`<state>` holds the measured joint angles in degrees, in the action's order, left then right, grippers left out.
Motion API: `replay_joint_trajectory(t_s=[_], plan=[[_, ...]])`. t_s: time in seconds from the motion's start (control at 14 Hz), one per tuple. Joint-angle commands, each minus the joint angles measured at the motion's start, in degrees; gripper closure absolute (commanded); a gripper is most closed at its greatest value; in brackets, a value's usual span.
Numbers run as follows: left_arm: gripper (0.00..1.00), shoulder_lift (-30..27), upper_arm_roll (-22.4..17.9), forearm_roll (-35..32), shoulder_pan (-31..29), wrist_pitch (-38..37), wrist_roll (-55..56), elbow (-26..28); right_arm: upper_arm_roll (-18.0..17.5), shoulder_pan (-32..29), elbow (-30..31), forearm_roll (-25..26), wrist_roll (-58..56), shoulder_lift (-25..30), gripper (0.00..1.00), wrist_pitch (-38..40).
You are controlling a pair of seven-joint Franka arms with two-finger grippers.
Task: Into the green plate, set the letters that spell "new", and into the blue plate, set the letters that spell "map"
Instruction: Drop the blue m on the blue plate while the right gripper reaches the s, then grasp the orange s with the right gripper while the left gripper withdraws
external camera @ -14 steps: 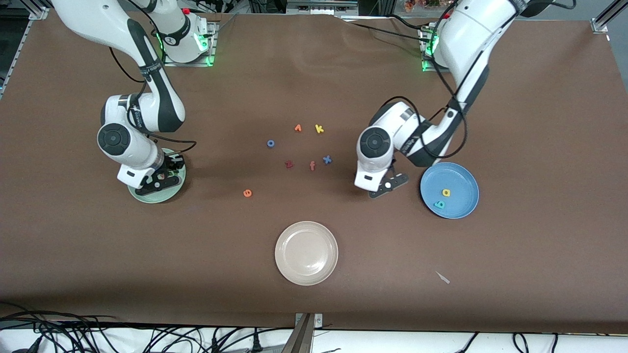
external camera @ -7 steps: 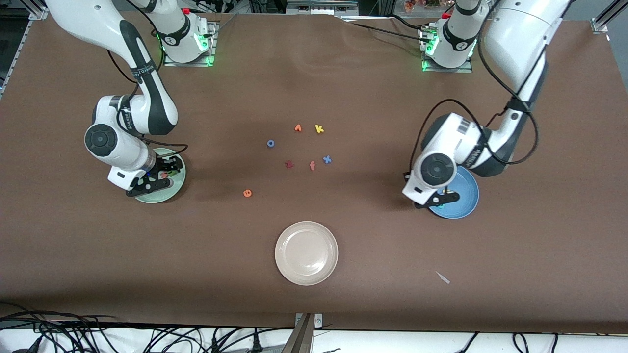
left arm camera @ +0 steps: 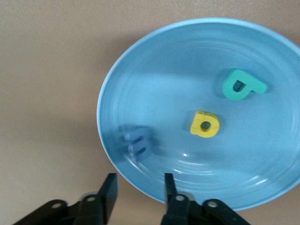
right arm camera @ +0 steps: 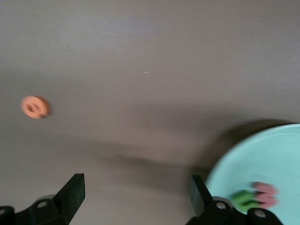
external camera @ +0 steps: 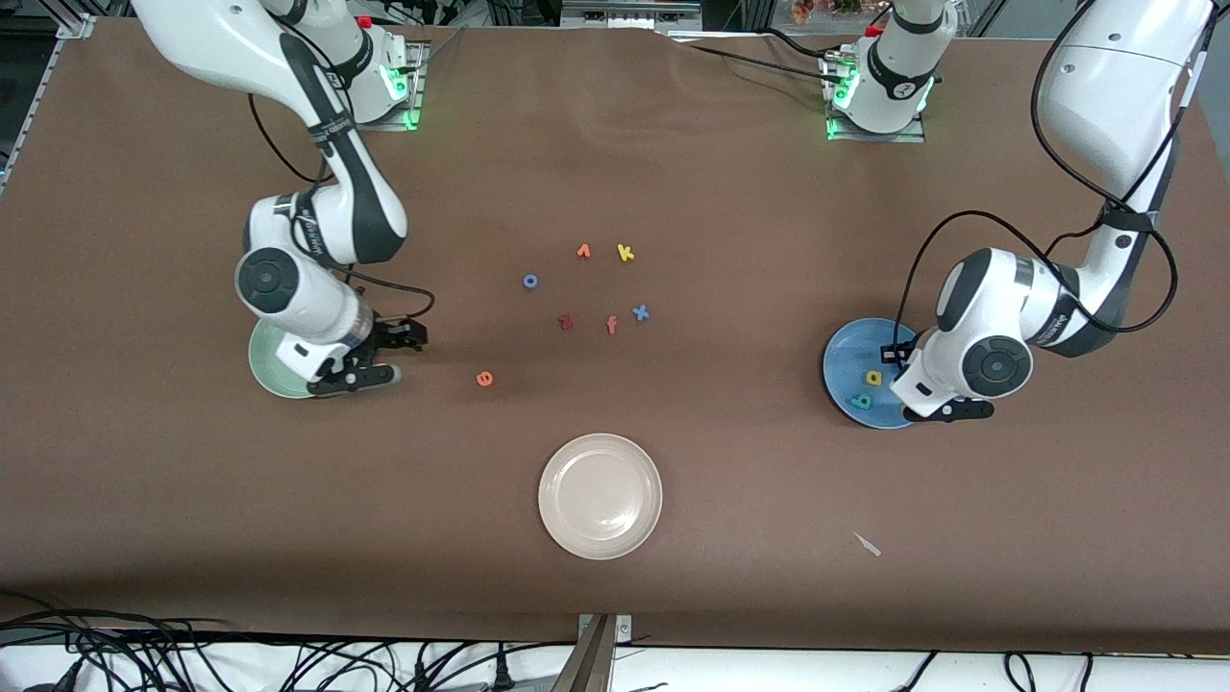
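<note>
— Letters for "map": blue m (left arm camera: 137,142), yellow a (left arm camera: 205,124), teal p (left arm camera: 241,85), all lay in the blue plate (external camera: 844,348). Done there.
— And "new"?
— Green n (right arm camera: 243,198) and pink w (right arm camera: 266,193) sat in the green plate (external camera: 261,356); orange e (external camera: 484,379) lay out on the table (external camera: 730,500), toward the cream plate (external camera: 601,495).
— Claws?
— Left claw (left arm camera: 138,190) parted, empty, at the blue plate's rim; right claw (external camera: 381,355) spread wide, empty, beside the green plate.

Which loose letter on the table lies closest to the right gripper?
The orange "e", alone on the cloth between the right gripper and the cream-white plate; the other loose letters cluster farther toward the table's middle.
</note>
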<state>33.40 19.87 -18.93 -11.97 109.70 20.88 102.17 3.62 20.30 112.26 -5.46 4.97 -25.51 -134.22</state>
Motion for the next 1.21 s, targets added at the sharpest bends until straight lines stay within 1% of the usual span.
replay_joint_trajectory(t_s=[0.0, 0.21, 0.29, 0.43, 0.5, 0.57, 0.79, 0.93, 1.0, 1.07, 1.14], plan=[[0.00, -1.32, 1.05, 0.73, 0.01, 0.87, -1.28, 1.28, -3.87, -0.17, -7.12, -0.78, 8.27, -5.15, 0.00, 0.98], [0.00, -2.72, 1.66, 0.73, -0.07, -0.01, -1.80, 0.75, -6.43, 0.18, -13.62, -0.69, 16.45, -10.69, 0.00, 0.63], [0.00, -4.90, 2.53, 0.73, -0.25, -1.75, -2.50, 0.83, -6.52, 0.88, -14.77, -0.69, 18.73, -11.83, 0.00, 0.54], [0.00, -10.69, 3.76, 1.43, 0.19, -9.91, -4.26, 0.05, -6.52, 2.29, -16.36, -0.52, 21.30, -14.03, 0.00, 0.19], [0.00, -12.90, 5.16, 3.52, -0.16, -13.42, -4.26, -1.26, -6.52, 2.64, -16.72, -0.43, 21.39, -14.65, 0.00, 0.19], [0.00, -14.57, 5.53, 5.81, -0.16, -17.46, -4.26, -3.02, -6.52, 2.64, -16.72, -0.08, 21.22, -14.92, 0.00, 0.19], [0.00, -17.31, 5.79, 12.49, -0.07, -28.37, -4.35, -13.10, -6.43, 2.73, -16.81, 0.36, 21.22, -15.36, 0.01, 0.19], [0.00, -18.01, 6.05, 15.14, 0.36, -36.36, -4.44, -20.58, -6.43, 2.73, -16.98, 0.63, 20.87, -15.71, 0.07, 0.10], [0.00, -18.71, 6.23, 15.15, 0.54, -38.57, -4.44, -23.31, -6.43, 2.65, -17.07, 0.63, 20.69, -16.06, 0.12, 0.10], [0.00, -19.76, 6.58, 15.06, 0.37, -39.81, -4.44, -24.64, -6.43, 2.64, -17.07, 0.63, 20.69, -16.15, 0.15, 0.10], [0.00, -21.43, 6.50, 14.88, -0.15, -39.74, -4.44, -24.83, -6.43, 2.64, -17.07, 0.63, 20.69, -16.15, 0.19, 0.10]])
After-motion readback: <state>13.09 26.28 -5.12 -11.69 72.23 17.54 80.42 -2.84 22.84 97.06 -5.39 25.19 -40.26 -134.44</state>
